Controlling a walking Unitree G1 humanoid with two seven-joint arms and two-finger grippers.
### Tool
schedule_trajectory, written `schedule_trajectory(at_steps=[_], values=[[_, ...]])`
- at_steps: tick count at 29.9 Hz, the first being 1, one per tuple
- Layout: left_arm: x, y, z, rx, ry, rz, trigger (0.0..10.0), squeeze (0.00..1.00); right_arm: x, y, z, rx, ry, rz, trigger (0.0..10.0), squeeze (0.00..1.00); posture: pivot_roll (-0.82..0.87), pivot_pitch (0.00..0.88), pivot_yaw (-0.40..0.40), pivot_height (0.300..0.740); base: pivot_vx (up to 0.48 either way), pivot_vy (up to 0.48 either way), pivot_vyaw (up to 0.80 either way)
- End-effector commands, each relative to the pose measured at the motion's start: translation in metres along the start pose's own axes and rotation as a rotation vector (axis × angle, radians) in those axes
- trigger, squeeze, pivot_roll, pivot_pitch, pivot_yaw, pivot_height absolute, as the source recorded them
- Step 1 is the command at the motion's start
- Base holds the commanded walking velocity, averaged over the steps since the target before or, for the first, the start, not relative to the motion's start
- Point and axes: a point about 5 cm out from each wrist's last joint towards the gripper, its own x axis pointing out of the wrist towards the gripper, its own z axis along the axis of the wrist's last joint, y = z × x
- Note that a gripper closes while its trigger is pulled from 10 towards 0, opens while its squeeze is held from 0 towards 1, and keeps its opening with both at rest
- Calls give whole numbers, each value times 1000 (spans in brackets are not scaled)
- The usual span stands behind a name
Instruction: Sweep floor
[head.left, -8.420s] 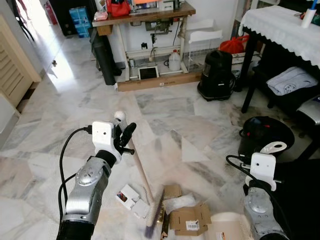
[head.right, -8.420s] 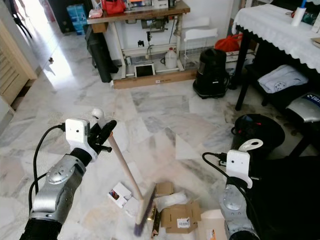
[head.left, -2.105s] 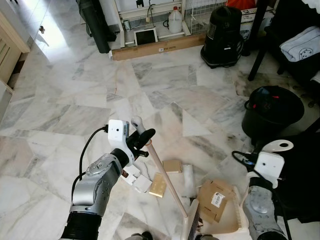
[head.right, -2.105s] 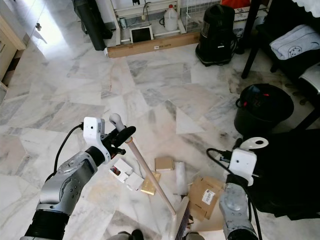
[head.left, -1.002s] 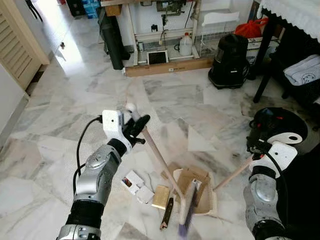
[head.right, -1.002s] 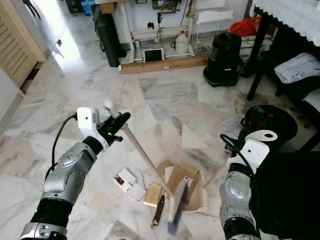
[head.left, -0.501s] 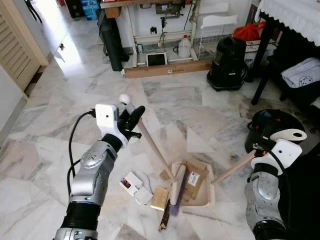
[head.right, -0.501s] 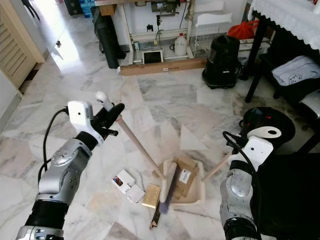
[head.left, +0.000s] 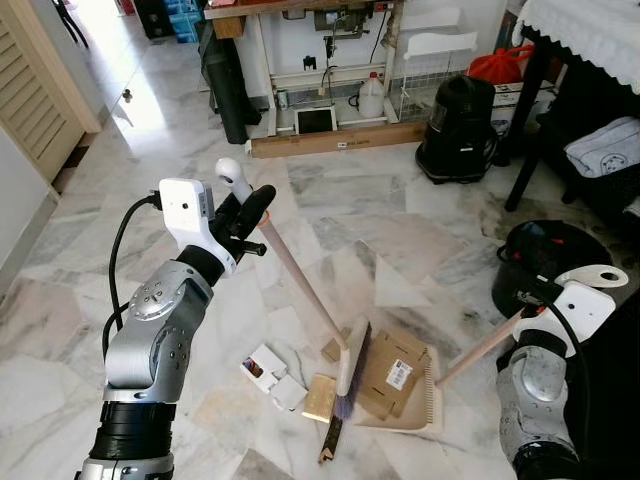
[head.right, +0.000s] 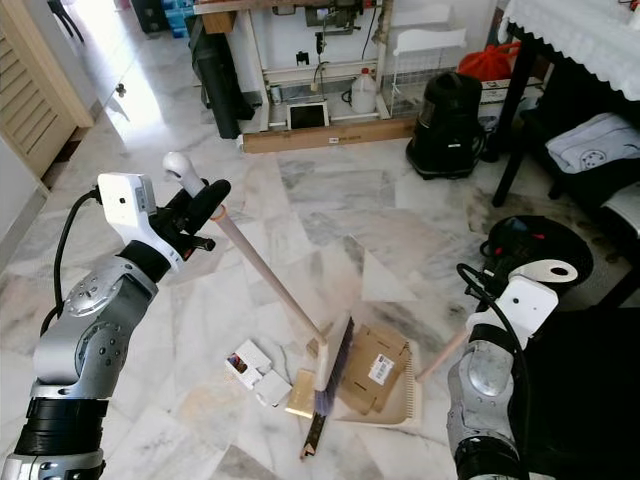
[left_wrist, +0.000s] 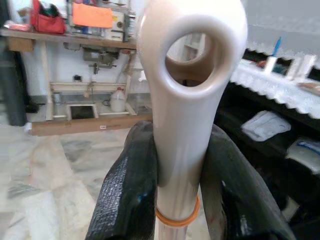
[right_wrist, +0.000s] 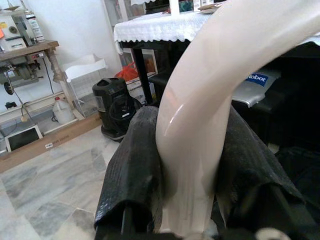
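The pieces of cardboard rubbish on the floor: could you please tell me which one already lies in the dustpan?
The large flattened brown box with the white label lies in the dustpan; the small white carton and gold box lie on the floor left of the broom.

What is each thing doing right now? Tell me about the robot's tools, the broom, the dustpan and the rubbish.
Left tool: shut on the broom handle's top.
Right tool: shut on the dustpan handle.
Broom: tilted, bristles down on the floor at the dustpan's edge.
Dustpan: lying on the floor, loaded.
Flattened cardboard box: inside the dustpan.
Small white box: on the floor, outside the dustpan.
Gold packet: on the floor beside the bristles.
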Motion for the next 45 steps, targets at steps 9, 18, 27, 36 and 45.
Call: schedule_trajectory(at_steps=[9, 18, 27, 36, 45], values=[[9, 13, -9, 184, -97, 170, 10000, 0, 12, 21, 30, 91, -105, 55, 10000, 0, -74, 0, 62, 740, 0, 0, 0], [9, 20, -29, 240, -72, 199, 10000, 0, 12, 29, 40, 68, -142, 121, 10000, 0, -104, 0, 54, 740, 0, 0, 0], [-1, 30, -45, 271, -50, 259, 10000, 0, 8, 47, 45, 43, -146, 279, 10000, 0, -113, 0, 42, 740, 0, 0, 0], [-6, 30, -49, 276, -56, 260, 10000, 0, 8, 52, 49, 60, -143, 318, 10000, 0, -103, 0, 68, 740, 0, 0, 0], [-7, 24, -54, 267, -44, 237, 10000, 0, 1, 45, 46, 73, -134, 300, 10000, 0, -118, 0, 97, 740, 0, 0, 69]])
